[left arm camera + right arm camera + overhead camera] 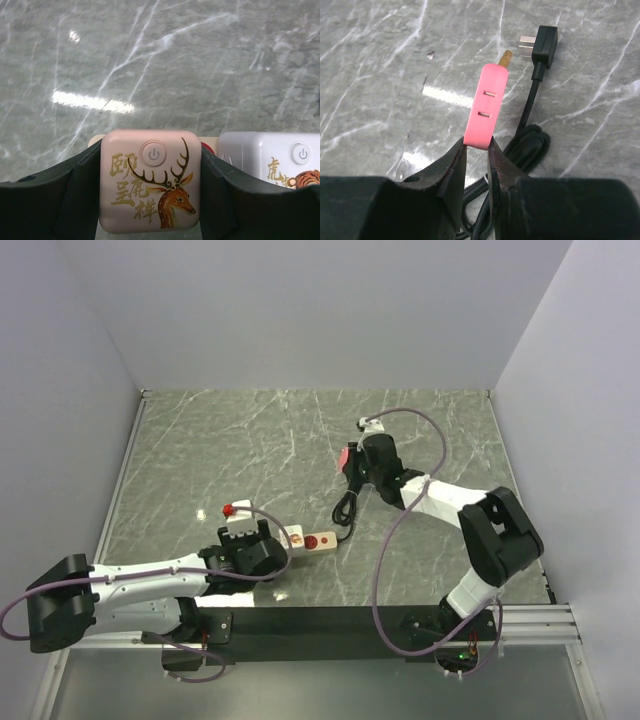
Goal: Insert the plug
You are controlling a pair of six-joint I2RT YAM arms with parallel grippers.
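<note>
Left fingers (50, 200) sit low at the near edge of the worktop (250, 440), one on each side of a pink cube (150, 182), and both inner faces appear to press against its sides, so the cube looks gripped between them at a moderate width. The cube's upper face carries a round power button, a deer drawing and gold characters. Just beside it on the right stands a white cube (272, 160) with its own power button and a tiger picture. In the top view a beige block with a red dot (320, 540) lies just beyond the white cube, in the same row. A small red object (228, 509) sits on top of the left gripper's white mount. Right fingers (450, 175) are closed almost completely, pinching the near end of the pink plug (487, 107). The plug is flat, shows two small slots on its face and has a brass pin at its far tip, pointing away from the fingers. It is held above the grey marbled worktop to the right of centre, well apart from the row of cubes at the front. Beneath and beside it lies a coiled black cord (530, 100), ending in a black plug (542, 42) that rests flat with its metal prongs pointing left in the right wrist view.
</note>
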